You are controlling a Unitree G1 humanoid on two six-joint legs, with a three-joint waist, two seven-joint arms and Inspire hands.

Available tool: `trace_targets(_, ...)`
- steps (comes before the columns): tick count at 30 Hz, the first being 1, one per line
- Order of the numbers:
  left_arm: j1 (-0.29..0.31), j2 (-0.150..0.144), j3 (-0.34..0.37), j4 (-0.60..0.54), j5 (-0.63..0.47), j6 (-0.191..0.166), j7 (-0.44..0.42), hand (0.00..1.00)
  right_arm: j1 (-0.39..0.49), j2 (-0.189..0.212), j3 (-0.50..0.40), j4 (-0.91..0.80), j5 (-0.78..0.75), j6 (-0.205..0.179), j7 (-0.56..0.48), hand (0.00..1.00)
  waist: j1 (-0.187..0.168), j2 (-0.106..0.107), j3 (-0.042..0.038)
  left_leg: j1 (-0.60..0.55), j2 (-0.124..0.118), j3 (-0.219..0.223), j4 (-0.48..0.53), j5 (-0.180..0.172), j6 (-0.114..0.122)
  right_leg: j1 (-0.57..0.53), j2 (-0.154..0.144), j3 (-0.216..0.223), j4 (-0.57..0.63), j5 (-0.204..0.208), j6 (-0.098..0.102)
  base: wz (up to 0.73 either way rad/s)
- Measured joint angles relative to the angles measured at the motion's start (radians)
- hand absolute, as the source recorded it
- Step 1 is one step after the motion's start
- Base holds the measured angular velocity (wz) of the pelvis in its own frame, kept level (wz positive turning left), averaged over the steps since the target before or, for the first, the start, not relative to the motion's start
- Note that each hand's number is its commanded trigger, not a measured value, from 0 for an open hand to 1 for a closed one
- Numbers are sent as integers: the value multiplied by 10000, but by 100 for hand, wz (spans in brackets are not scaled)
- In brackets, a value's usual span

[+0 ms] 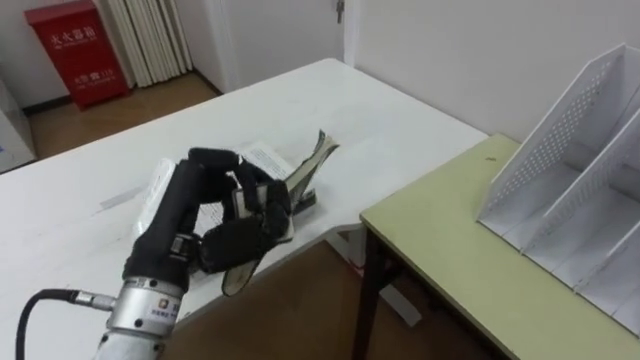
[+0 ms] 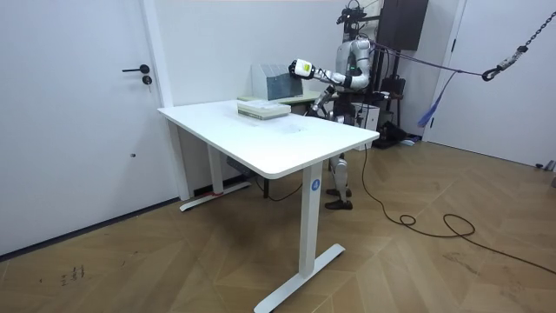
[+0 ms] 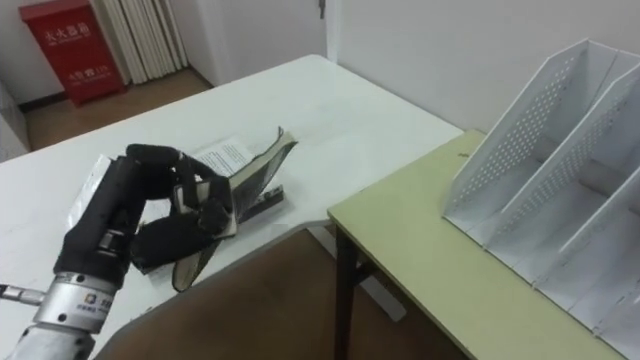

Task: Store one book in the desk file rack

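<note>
The robot stands at the far side of the white table point(image 1: 340, 105), with the lower green desk point(image 1: 450, 255) set just beside the table's corner. Its left hand point(image 1: 235, 215) is closed around a book point(image 1: 300, 178): the fingers curl over the upper edge while the thumb presses from beneath, so the book is pinched near its spine and hangs partly open, a dark cover flapping up at the far end and white pages showing. The book is in the air over the table's near edge, not resting on it, and the room view shows the arm raised well above the tabletop, where a low stack of books point(image 2: 263, 109) lies. The file rack point(image 1: 560, 175) stands on the green desk to the robot's right, its slanted perforated dividers and open slots facing the robot, well apart from the held book. The pick-up step looks done and the carry toward the rack is in hand. The next move probably calls for bringing the open right hand up to take the book from the left, then swinging it right across the gap between the two desks, bringing the loose covers together, turning the book upright so it lines up with a slot, and lowering it between two dividers before letting go.
</note>
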Motion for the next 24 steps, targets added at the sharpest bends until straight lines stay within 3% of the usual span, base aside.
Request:
trace_targets(8,18,121,152,-497,-3320,-48,-1197,100,285,-22,4,-1394,1545,-6,1009,0,24,-104,61,7,1,16,69,1,1,-42,-14,-15,-3,6,-4,0)
trace_targets(15,37,89,472,-635,-4439,-47,-2311,100,405,-17,-57,-3002,2417,4,1563,0,25,-66,65,59,10,33,71,2,2,-2,-71,4,-8,7,-1,0)
trace_targets(19,364,72,631,-511,-5351,12,-3006,100,424,-11,-249,-3754,3743,131,2028,0,11,42,122,51,3,59,81,1,2,5,-72,22,7,7,0,0)
trace_targets(24,369,35,977,-170,-6122,162,-3609,100,412,-26,-519,-3993,5678,287,2449,0,1,65,122,-16,24,80,52,-3,7,-3,-71,-2,36,8,-1,1)
